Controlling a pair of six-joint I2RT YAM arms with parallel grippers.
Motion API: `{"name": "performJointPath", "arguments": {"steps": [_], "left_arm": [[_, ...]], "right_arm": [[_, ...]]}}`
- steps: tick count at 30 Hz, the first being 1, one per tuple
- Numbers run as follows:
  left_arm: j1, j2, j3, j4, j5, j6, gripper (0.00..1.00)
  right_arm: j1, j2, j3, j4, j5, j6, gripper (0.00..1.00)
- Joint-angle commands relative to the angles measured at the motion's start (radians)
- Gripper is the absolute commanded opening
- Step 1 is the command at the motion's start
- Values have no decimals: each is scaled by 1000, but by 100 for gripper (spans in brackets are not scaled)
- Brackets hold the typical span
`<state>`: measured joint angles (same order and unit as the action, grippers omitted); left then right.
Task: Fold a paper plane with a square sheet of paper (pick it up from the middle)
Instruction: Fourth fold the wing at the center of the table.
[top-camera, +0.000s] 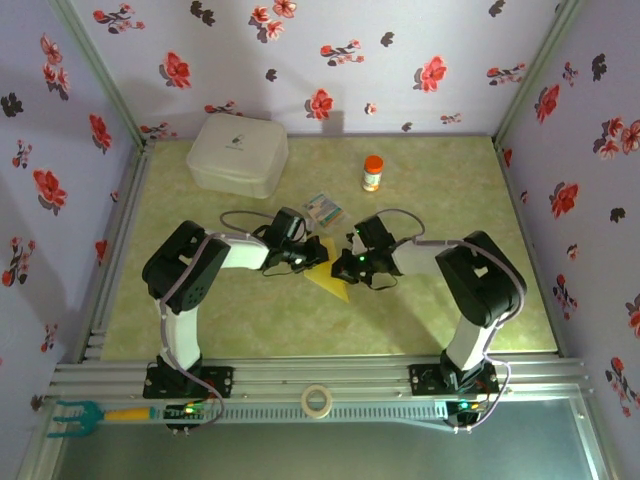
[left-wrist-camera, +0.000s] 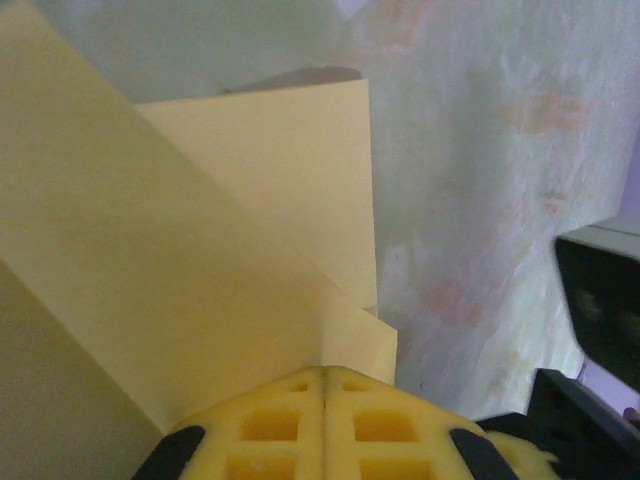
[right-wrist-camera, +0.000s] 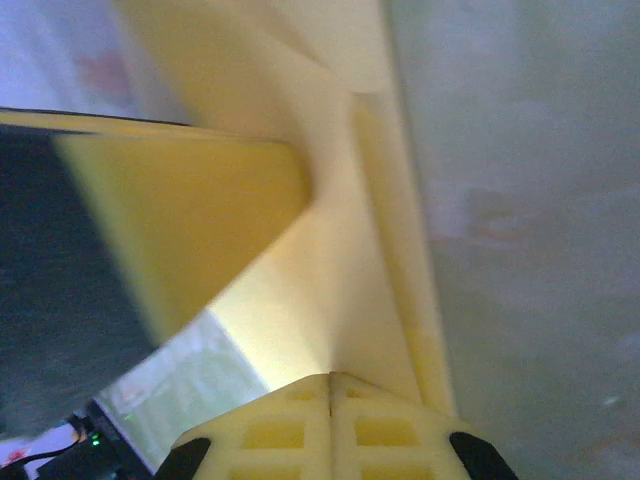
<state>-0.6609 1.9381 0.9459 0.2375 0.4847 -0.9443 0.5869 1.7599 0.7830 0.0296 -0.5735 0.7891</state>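
- Yellow and thin, the sheet of paper (top-camera: 333, 284) is near the middle of the green mottled surface (top-camera: 450, 200). It is folded into overlapping layers, and one pointed corner aims toward 5 o'clock in the top view.
- The left fingers (left-wrist-camera: 325, 376) are pressed fully together, with a folded edge of the sheet pinched between them. Seen from above, they grip the sheet at its 11 o'clock side.
- The right fingers (right-wrist-camera: 330, 380) are likewise clamped tight on the sheet, gripping its 3 o'clock side. The right wrist view is blurred, but a crease can be seen running up from the grip.
- The two sets of fingers face each other, close together, with the sheet between them.
- Whether the sheet is lifted clear of the surface cannot be told.
- A small printed packet (top-camera: 323, 208) lies at 12 o'clock from the sheet.
- A white box (top-camera: 238, 153) sits at 11 o'clock, by the back wall.
- An orange-capped bottle (top-camera: 372, 173) stands upright at 1 o'clock.
- A roll of tape (top-camera: 317, 400) rests on the rail at 6 o'clock, between the arm bases.
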Motion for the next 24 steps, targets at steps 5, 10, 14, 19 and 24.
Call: {"name": "performJointPath", "arguments": {"steps": [5, 10, 14, 19, 24], "left_arm": [[6, 9, 40, -141, -10, 86, 6], [3, -82, 85, -215, -18, 111, 13], [-19, -99, 85, -242, -23, 89, 6], [-41, -63, 52, -200, -25, 52, 3], [-41, 1, 53, -155, -19, 38, 3]], "right_arm": [[6, 29, -143, -7, 73, 6, 1], [7, 18, -151, 8, 76, 15, 0], [7, 15, -160, 28, 79, 29, 0], [7, 18, -165, 38, 80, 38, 0], [7, 17, -169, 41, 79, 41, 0]]}}
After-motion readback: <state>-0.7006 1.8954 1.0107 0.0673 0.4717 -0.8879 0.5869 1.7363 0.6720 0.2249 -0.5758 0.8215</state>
